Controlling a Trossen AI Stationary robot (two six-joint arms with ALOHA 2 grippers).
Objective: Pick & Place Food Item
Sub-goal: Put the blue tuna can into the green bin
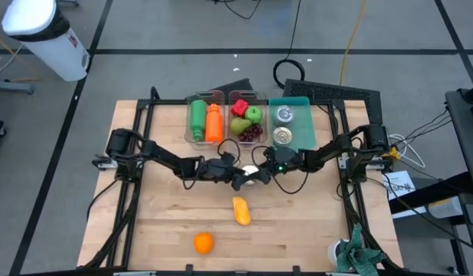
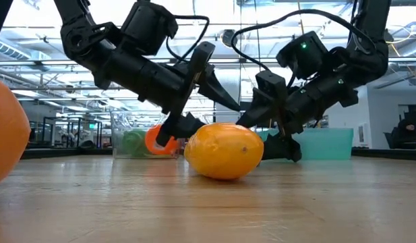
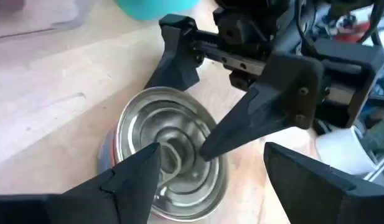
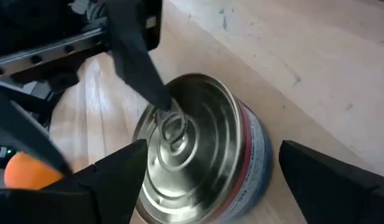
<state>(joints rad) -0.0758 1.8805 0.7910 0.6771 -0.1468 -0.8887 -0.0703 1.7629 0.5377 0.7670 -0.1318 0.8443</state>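
Meeting over one tin can (image 3: 163, 158), both grippers crowd the middle of the worktop (image 1: 159, 222). Your left gripper (image 1: 238, 179) comes in from nine o'clock, your right gripper (image 1: 261, 170) from three o'clock, and each has its fingers open, the left's above the can's lid and the right's around the can, without clamping it. One left finger tip sits against the pull ring on the lid, seen from the right wrist, which suggests you are steadying or passing the can rather than lifting it yet. You will likely need one arm to back off before the other can close.

At six o'clock from the can lies a yellow mango (image 1: 241, 210), with an orange (image 1: 203, 243) farther toward seven. At twelve o'clock stand clear bins of bottles and fruit (image 1: 221, 116) and a teal tray (image 1: 297, 123) holding two more cans.
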